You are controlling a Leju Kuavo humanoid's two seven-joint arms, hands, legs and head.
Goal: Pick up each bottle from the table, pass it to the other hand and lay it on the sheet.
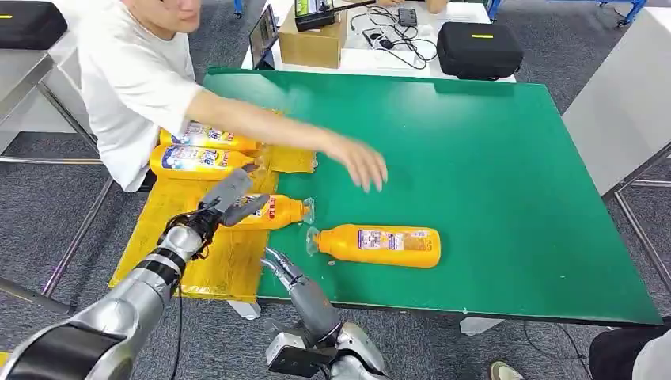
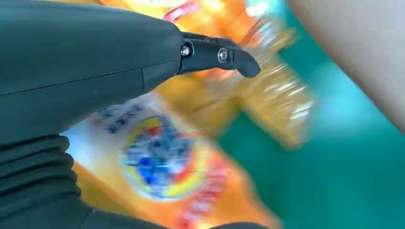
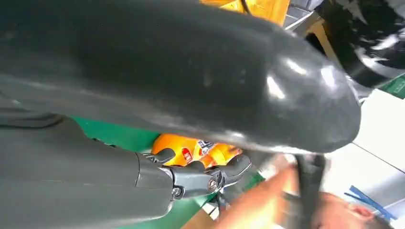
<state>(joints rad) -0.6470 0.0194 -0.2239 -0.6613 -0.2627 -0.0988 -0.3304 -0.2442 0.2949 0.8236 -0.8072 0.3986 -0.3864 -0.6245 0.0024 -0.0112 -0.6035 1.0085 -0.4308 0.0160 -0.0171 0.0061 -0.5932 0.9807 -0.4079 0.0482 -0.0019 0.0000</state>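
Now left robot hand [image 1: 234,196] hovers, fingers apart, over a bottle [image 1: 273,212].

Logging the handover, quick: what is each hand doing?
Left hand: open, above a bottle on the sheet.
Right hand: cannot tell.

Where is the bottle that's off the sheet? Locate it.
In the head view, the bottle lies on the green table, right of the yellow sheet.

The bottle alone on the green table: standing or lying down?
Lying down. The bottle rests on its side on the table, cap toward the sheet.
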